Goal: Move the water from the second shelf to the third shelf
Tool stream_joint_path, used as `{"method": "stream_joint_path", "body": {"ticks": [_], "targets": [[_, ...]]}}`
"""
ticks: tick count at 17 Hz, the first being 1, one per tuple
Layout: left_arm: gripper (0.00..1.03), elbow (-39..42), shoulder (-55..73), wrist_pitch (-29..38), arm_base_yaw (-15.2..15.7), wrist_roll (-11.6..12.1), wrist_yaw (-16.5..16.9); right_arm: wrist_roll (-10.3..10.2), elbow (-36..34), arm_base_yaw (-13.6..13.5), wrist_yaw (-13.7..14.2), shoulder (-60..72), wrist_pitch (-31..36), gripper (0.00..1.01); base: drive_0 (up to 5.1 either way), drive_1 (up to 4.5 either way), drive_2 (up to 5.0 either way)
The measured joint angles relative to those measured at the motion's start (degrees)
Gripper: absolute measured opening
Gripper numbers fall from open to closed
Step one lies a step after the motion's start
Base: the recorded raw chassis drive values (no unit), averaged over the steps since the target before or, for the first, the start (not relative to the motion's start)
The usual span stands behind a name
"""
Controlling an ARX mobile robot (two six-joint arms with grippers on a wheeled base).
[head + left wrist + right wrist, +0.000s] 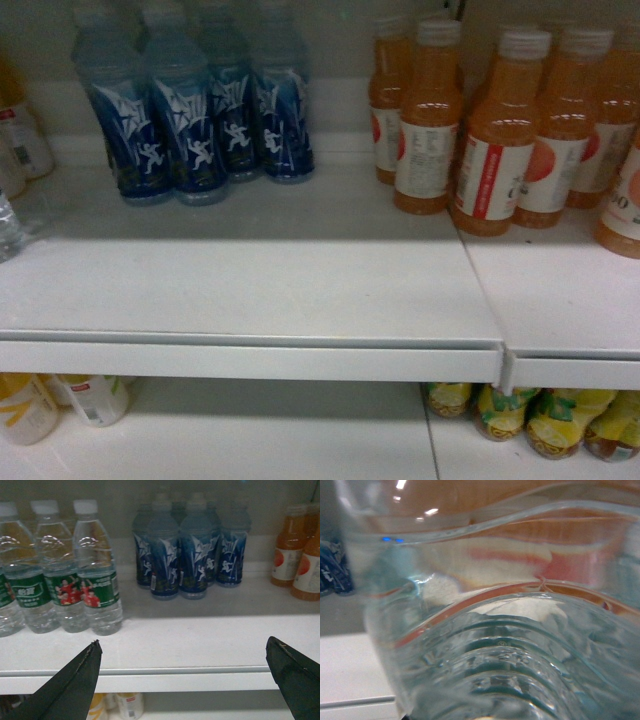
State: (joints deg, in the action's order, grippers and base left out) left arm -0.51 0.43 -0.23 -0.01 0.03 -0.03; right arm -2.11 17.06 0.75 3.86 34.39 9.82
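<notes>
From the head camera, neither arm shows: just blue sports-drink bottles (200, 120), orange juice bottles (500, 130) and a bare stretch of white shelf (250, 280).

The left wrist camera shows the left gripper (185, 680), its jaws spread wide and empty, facing four green-labelled water bottles (97, 575) standing at the shelf's left.

The right wrist camera is filled by a clear ribbed water bottle (510, 645) pressed close. I cannot tell whether the right claw grips it; if loosely, it may slip or topple neighbours.
</notes>
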Motion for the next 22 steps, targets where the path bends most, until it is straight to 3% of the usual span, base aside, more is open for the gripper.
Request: {"method": "stream_joint_path", "body": {"ticks": [22], "targets": [[0.98, 0.0, 0.0, 0.0, 0.0, 0.0, 0.0, 0.0, 0.0, 0.0, 0.2, 0.0, 0.1, 0.40, -5.0, 2.41, 2.4]]}}
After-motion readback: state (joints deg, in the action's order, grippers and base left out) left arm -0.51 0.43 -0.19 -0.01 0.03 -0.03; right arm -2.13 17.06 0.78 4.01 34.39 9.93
